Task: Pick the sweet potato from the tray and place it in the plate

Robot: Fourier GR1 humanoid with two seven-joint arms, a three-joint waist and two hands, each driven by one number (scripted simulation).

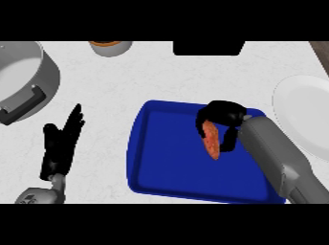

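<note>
A white speckled counter (160, 81) holds a blue tray (167, 162), a white plate (312, 119) to its right and a grey pot (16, 79) far left. Over the tray, the right hand (224, 117) curls around the orange sweet potato (211, 139). The left hand (61, 141) rests open at the lower left, fingers straight.

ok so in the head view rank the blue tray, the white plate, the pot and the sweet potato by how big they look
1. blue tray, largest
2. grey pot and white plate: both are cut off by the view's edges, so no ranking between them
3. sweet potato, smallest, held in the right hand
</note>
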